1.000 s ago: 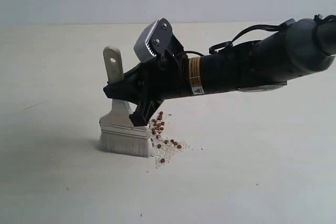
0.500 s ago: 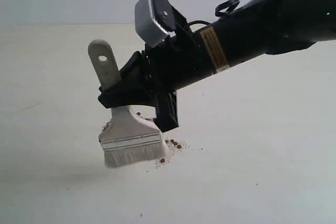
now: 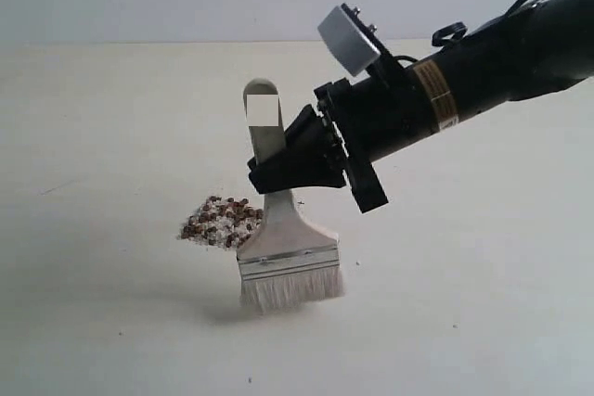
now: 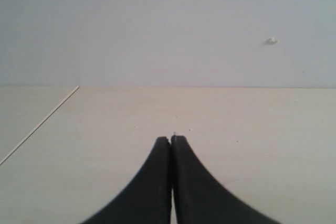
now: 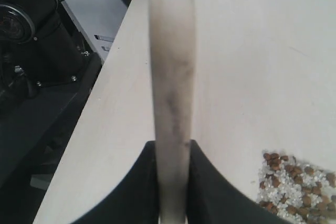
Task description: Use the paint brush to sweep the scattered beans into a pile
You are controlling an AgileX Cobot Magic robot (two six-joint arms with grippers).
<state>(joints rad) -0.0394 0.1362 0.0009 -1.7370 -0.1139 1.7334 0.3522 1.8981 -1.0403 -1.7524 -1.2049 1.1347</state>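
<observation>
Right gripper (image 3: 267, 175) is closed narrowly on the pale wooden handle of the wide flat paint brush (image 3: 284, 232), approx. mid-handle, one black jaw either side (right wrist view shows this plainly: gripper (image 5: 173, 149), brush (image 5: 172, 77)). Brush stands nearly upright, silver ferrule and off-white bristles down at the light beige tabletop (image 3: 464, 303); can't tell whether the tips actually touch. Tiny reddish-brown beans (image 3: 220, 220) lie bunched w/ whitish crumbs in one small heap just beside the brush, on its left in the exterior view, also seen at (image 5: 294, 178). Left gripper (image 4: 171, 141) has its jaws pressed together, nothing between them, above bare table.
</observation>
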